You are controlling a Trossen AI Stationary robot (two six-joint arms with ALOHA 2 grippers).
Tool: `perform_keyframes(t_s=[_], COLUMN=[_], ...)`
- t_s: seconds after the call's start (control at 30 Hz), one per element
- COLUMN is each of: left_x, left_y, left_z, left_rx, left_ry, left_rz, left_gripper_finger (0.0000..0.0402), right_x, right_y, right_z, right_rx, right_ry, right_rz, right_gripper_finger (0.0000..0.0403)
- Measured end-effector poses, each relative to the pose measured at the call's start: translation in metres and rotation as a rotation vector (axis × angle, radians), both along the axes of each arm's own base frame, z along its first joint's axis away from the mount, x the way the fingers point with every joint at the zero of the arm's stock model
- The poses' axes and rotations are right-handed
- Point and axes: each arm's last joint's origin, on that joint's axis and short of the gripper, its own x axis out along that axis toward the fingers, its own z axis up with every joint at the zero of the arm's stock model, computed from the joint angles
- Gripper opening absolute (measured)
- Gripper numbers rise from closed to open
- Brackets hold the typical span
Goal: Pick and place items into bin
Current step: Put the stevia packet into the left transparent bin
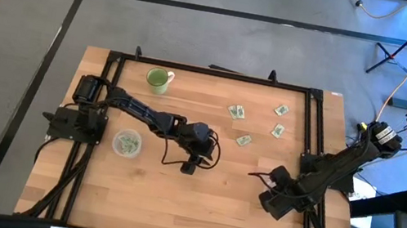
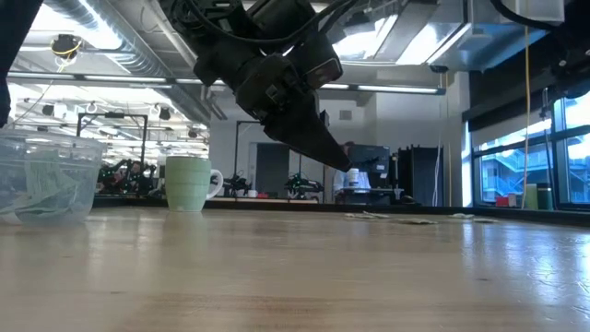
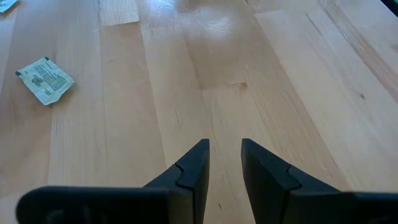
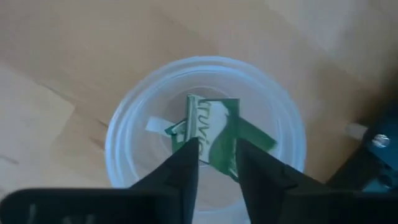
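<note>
At the middle of the bench point(image 1: 171, 208), the left hand point(image 1: 189, 164) is hanging just above the wood. In its wrist view the fingers point(image 3: 194, 163) are standing slightly apart with nothing between them, so the left hand point(image 3: 224, 144) is open and carrying nothing.

The coming move is turning on one relation. The nearest packet point(image 1: 243, 140) is lying to the right of this hand and a little farther across the bench. The bin point(image 1: 114, 141) is sitting on the opposite side, to the hand's left, near the left arm's base. The hand is therefore standing between pick and drop.

In the left wrist view the nearest packet point(image 3: 45, 81) is lying flat and well off the hand's line. Its long axis is running slantwise to the gap between the fingers, so a turn of the wrist is probably going to be needed.

Four more packets point(image 1: 277, 130) are lying farther right and farther back, two of them side by side. The bin is already holding several.

The right hand point(image 1: 263, 178) is moving near the right edge, roughly as close to the nearest packet as the left. Its wrist view is looking down on a clear container point(image 4: 115, 143) with packets inside. This hand is holding nothing.
</note>
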Motion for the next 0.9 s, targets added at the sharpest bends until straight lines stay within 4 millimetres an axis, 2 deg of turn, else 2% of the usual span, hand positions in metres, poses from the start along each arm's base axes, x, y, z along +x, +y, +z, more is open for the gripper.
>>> perform_keyframes(t_s=[0.13, 0.37, 0.47, 0.6, 0.77, 0.9], left_x=[0.0, 0.002, 0.002, -0.004, -0.025, -0.041], left_y=[0.0, 0.002, 0.003, 0.004, 0.017, 0.034], left_z=[0.0, 0.001, 0.002, 0.004, 0.035, 0.066], left_rx=[0.006, 0.057, 0.126, 0.163, 0.185, 0.119], left_ry=[-0.001, -0.033, -0.045, 0.006, 0.064, 0.024], left_rz=[-0.004, 0.001, 0.027, 0.052, 0.111, 0.102], left_gripper_finger=[0.0088, 0.0086, 0.0087, 0.0088, 0.0086, 0.0086], right_x=[-0.002, -0.003, -0.001, 0.002, 0.01, 0.027], right_y=[-0.002, -0.004, -0.007, -0.01, -0.02, -0.031], right_z=[0.013, 0.048, 0.054, 0.055, 0.055, 0.054], right_rx=[-0.041, -0.137, -0.24, -0.292, -0.294, -0.256], right_ry=[0.04, 0.081, 0.011, -0.027, -0.005, -0.019], right_rz=[-0.042, -0.063, -0.039, 0.004, 0.022, 0.102], right_gripper_finger=[0.0123, 0.0125, 0.0125, 0.0125, 0.0121, 0.0113])
